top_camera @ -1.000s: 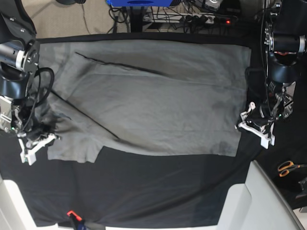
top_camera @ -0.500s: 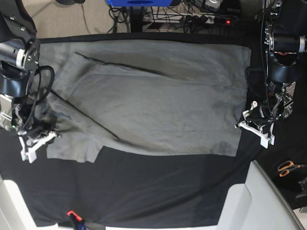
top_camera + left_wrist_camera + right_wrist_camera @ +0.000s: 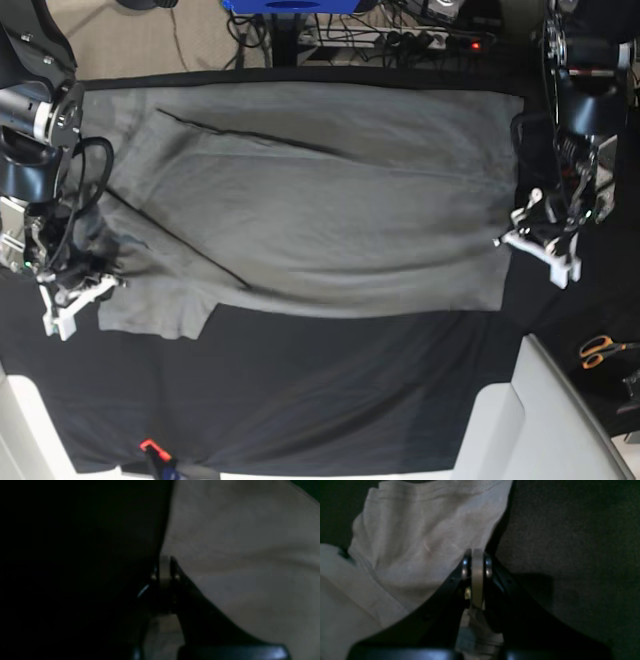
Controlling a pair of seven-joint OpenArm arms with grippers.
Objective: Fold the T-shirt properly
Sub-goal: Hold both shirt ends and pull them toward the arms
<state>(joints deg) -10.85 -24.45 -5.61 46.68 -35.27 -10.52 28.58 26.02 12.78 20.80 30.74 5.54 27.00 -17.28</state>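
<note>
Grey T-shirt is pinched by both the left hand and right hand, which should lift evenly together.

My base view is evenly lit and sharp; both my wrist views are dim, the left blurred and nearly black.
</note>
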